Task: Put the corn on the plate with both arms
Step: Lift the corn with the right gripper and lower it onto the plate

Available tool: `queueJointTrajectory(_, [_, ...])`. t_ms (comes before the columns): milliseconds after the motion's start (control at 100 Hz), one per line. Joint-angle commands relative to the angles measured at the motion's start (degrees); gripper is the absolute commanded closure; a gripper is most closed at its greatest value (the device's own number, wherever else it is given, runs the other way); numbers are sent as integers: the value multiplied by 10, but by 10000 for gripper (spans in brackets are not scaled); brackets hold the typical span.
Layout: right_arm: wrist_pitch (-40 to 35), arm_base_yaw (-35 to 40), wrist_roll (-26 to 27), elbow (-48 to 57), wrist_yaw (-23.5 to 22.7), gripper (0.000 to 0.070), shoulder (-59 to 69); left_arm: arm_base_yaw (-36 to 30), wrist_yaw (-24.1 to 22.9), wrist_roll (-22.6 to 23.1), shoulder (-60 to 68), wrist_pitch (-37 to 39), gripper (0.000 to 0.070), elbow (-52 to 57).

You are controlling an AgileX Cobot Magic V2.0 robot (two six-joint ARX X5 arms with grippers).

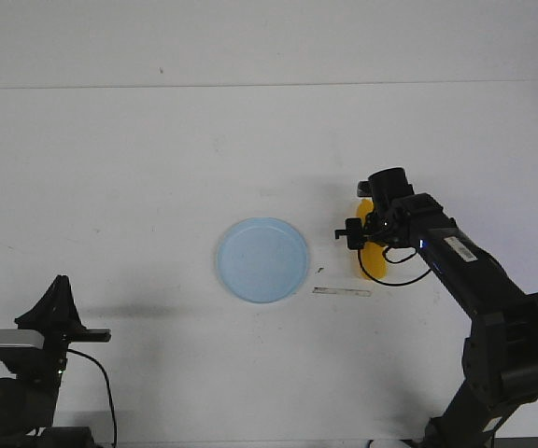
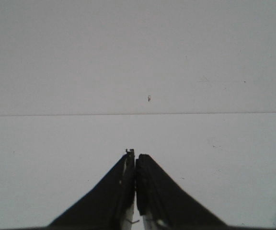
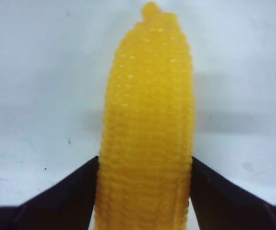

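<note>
The corn (image 1: 371,259) is a yellow-orange cob to the right of the pale blue plate (image 1: 262,259), apart from it. My right gripper (image 1: 367,233) is over the cob, which my right arm partly hides in the front view. In the right wrist view the corn (image 3: 147,120) fills the gap between the jaws, and both black fingers are at its sides, and the right gripper (image 3: 145,160) is closing on it. My left gripper (image 1: 57,285) is at the front left, far from the plate. In the left wrist view it (image 2: 135,155) is shut and empty over bare table.
A small grey strip (image 1: 341,292) lies on the white table just in front of the corn, right of the plate. The table's far edge (image 1: 269,86) meets a pale wall. The left arm's base (image 1: 12,392) stands at the front left corner.
</note>
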Motion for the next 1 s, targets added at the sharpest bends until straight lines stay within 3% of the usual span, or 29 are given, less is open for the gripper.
queueJointTrajectory(0, [3, 3, -7, 9, 0, 379, 11, 1, -2, 5, -1, 6, 698, 3])
queueJointTrajectory(220, [-2, 3, -7, 17, -1, 378, 6, 1, -2, 5, -1, 6, 698, 3])
queueJointTrajectory(320, [-3, 7, -7, 30, -28, 378, -4, 1, -2, 5, -1, 6, 698, 3])
queueJointTrajectory(400, [0, 17, -7, 40, -76, 378, -14, 1, -2, 5, -1, 6, 698, 3])
queueJointTrajectory(600, [30, 61, -6, 49, -248, 378, -15, 1, -2, 5, -1, 6, 698, 3])
queueJointTrajectory(910, [83, 158, 44, 48, -254, 378, 10, 1, -2, 5, -1, 6, 698, 3])
queueJointTrajectory(990, [84, 175, 56, 48, -237, 378, 19, 1, -2, 5, -1, 6, 698, 3])
